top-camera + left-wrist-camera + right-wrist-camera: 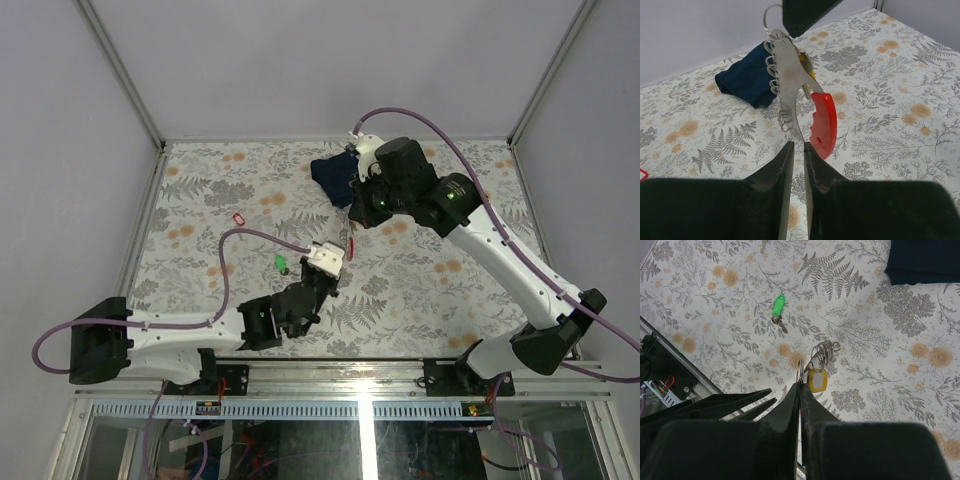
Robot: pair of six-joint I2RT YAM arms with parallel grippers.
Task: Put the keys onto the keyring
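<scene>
The keyring [790,75], a silvery loop with a red tag [823,124], hangs above the table from my right gripper [800,382], which is shut on its thin top ring. A yellow-headed key [816,380] dangles on that ring, partly hidden behind the metal in the left wrist view. My left gripper [798,146] sits just below, jaws almost together, with the loop's lower edge just beyond the tips beside the red tag. From above, the two grippers [356,222] [342,262] meet mid-table. The green-headed key [778,305] lies flat on the table [420,290], left of the left gripper.
A folded dark blue cloth [335,178] lies at the back, right behind the right gripper. A small red loop [238,218] rests on the table to the left. Metal frame rails border the floral table on all sides.
</scene>
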